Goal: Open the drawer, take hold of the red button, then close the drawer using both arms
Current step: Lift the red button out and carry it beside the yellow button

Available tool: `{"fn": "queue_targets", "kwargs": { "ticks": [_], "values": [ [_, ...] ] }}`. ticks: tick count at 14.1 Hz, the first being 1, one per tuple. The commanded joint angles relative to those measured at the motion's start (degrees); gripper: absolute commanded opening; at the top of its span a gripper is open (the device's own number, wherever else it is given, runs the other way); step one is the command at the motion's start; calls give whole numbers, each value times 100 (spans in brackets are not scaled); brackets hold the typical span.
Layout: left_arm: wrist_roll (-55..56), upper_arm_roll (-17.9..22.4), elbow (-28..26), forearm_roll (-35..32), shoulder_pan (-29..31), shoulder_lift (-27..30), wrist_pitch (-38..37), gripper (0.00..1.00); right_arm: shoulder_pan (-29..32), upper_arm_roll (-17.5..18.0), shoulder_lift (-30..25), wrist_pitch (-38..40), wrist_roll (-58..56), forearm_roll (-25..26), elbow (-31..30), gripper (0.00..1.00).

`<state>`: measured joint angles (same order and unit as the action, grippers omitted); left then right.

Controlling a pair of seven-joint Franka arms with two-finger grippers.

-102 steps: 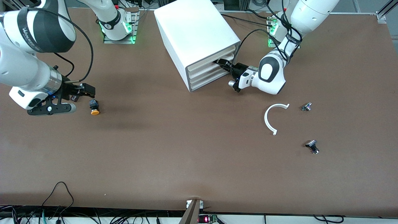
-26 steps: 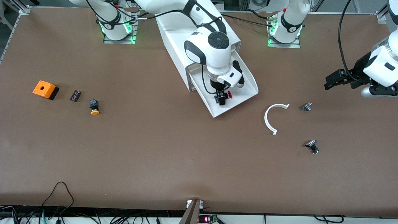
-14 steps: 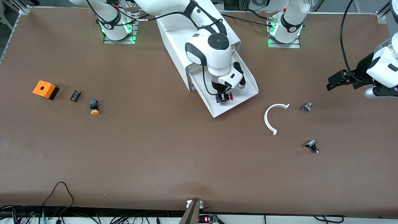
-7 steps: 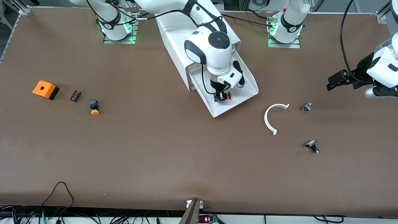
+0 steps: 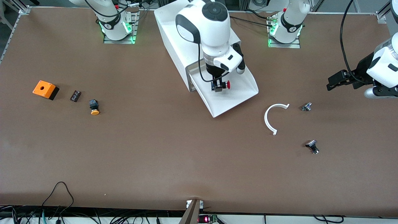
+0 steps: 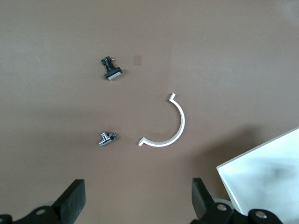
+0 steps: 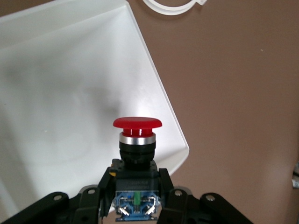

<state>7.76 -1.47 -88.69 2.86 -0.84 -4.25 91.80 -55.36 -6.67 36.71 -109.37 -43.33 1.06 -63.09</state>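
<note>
Gripping button (image 7: pixel 137 140) over drawer (image 7: pixel 56 93), right tool (image 7: pixel 135 198); cap detail wrist-view only.

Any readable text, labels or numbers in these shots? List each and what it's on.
No text is readable.
Band on right arm's base: white mark, too small to read.
Band on left arm's base: likewise too small.
Red display at the table edge nearest the front camera: blurred.

A wide brown table (image 5: pixel 174 155) with a matte surface fills nearly the whole front view under even, soft light. Along its 6 o'clock edge, black cables (image 5: pixel 59 199) loop over a pale strip, beside a small box with red lights (image 5: pixel 206 219). At 12 o'clock, metal framing (image 5: pixel 384 12) borders the corners.
</note>
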Motion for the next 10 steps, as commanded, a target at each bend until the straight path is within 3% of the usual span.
{"fn": "queue_targets", "kwargs": {
  "ticks": [1,4,10],
  "values": [
    [-12,-11,168,-31,22,-76,-136,100,7,-177,-295,196,394,-45,-36,40],
    [-12,-11,176,-31,14,-76,-136,100,261,-387,-366,223,1307,-71,-36,40],
    [-12,-11,176,-31,22,-67,-180,100,894,-537,-252,143,1740,-71,-80,39]
  ]
}}
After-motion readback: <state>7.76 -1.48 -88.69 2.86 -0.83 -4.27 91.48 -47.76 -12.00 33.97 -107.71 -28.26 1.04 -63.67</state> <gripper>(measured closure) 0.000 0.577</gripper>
